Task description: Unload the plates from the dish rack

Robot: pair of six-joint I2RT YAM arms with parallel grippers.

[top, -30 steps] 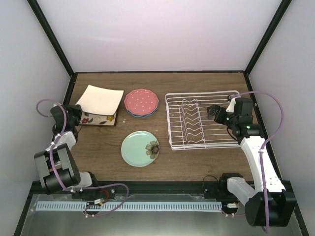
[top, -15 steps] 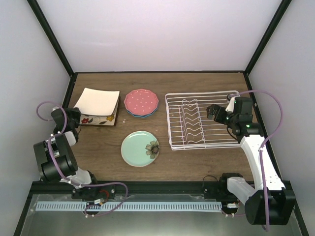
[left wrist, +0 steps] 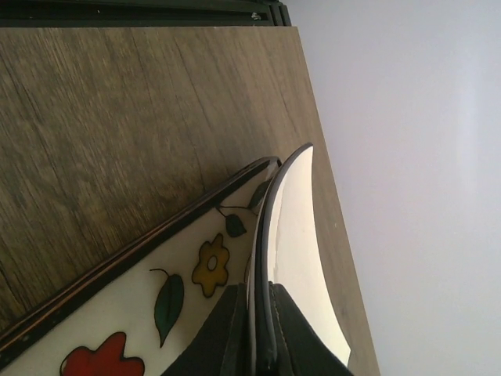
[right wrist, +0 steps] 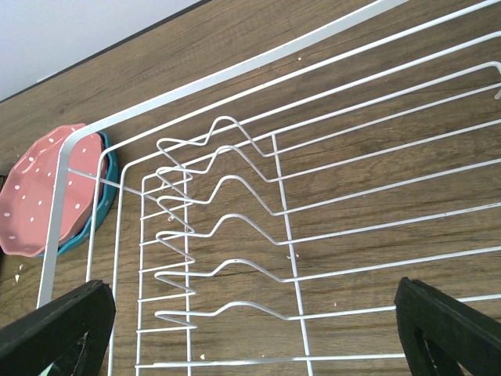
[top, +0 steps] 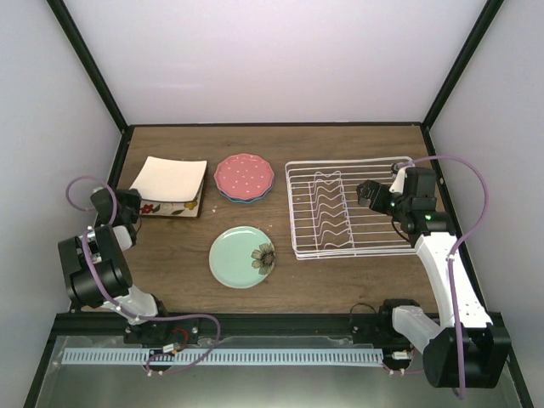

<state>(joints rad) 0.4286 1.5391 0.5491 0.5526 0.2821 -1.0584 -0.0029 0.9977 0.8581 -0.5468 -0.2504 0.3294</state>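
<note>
Upper square plate (top: 170,177) has come down a little toward the lower square plate (top: 170,207) since a second ago, and the left arm has lowered with it; right arm barely changed. Left tool (top: 132,204) is closed on the upper square plate's edge, with the dark rim pinched between its fingers (left wrist: 301,341) in the wrist view. Both square plates sit stacked well left of the dish rack (top: 350,161), plain back up on top and a floral strip showing below. Pink dotted plate (top: 244,174) lies on the blue plate (right wrist: 106,196) just beside the dish rack's far left corner. Mint green plate (top: 242,257) lies flat on the surface (top: 340,280) near the dish rack's near left corner, not touching it. Right tool (top: 370,194) hangs over the dish rack's right part, jaws spread wide, gripping nothing
</note>
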